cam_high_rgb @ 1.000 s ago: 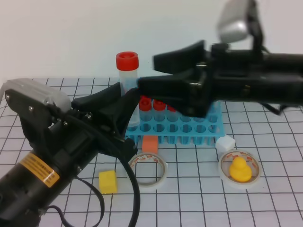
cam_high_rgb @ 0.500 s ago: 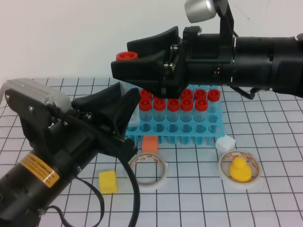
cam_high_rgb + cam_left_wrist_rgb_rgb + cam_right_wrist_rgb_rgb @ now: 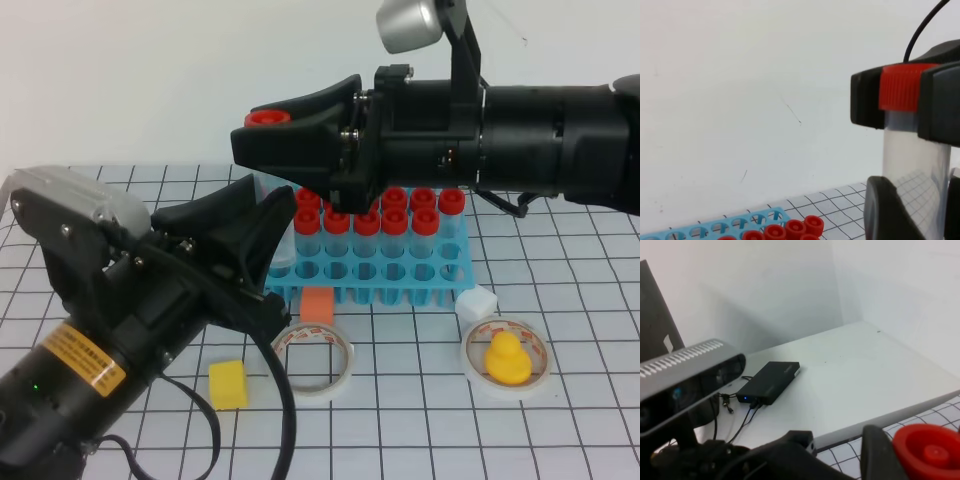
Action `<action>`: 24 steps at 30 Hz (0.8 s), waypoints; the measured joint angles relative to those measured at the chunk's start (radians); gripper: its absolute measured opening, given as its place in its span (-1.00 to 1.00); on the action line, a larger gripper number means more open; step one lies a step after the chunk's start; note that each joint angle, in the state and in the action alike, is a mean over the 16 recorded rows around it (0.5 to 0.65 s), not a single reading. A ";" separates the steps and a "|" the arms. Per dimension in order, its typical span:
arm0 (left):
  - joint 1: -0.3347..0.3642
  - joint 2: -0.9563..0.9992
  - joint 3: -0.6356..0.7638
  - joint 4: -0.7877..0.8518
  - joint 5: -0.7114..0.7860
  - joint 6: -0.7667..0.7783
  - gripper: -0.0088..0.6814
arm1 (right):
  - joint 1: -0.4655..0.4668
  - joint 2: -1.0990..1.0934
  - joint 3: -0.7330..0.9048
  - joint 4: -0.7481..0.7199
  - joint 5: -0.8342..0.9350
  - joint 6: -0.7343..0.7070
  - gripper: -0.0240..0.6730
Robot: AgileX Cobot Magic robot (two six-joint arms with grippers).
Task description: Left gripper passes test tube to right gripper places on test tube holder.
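Fingers of the right gripper [image 3: 262, 140] are closing around the red cap of the test tube [image 3: 266, 120], pinching it from both sides near the top — the left wrist view shows the black pads flanking the cap of the test tube [image 3: 912, 145] with the clear body hanging below. Lower down, the left gripper [image 3: 255, 222] is gripping the tube's clear body, its dark fingers [image 3: 885, 210] sitting against the tube near the bottom, so both tools are holding the same tube, upright, in the air. In the high view the tube is sitting at about 11 o'clock from the test tube holder [image 3: 368, 272], above and beside its left end rather than in any hole. The light blue holder is carrying two rows of red-capped tubes [image 3: 381, 215] toward its back, with the front rows of holes standing unfilled. At 6 o'clock from the holder a small orange block [image 3: 317, 306] is touching its front edge, and just below that a tape roll [image 3: 313, 362] is lying flat on the gridded table [image 3: 580, 400]. At 5 o'clock from the holder a second tape roll [image 3: 506, 357] is ringing a yellow rubber duck [image 3: 507, 360], with a small white block [image 3: 478, 303] near the holder's right corner. A yellow cube [image 3: 228, 384] is resting at 7 o'clock, just beside the left arm's black cable.
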 joint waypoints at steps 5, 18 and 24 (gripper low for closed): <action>0.000 0.000 0.000 0.000 0.008 0.003 -0.31 | 0.000 0.001 -0.001 0.000 -0.009 0.002 -0.12; 0.001 -0.058 0.000 -0.011 0.189 0.109 0.12 | -0.043 -0.032 -0.001 0.000 -0.096 -0.026 -0.12; 0.001 -0.193 0.001 -0.030 0.434 0.250 -0.14 | -0.112 -0.090 0.017 -0.011 -0.122 -0.010 -0.12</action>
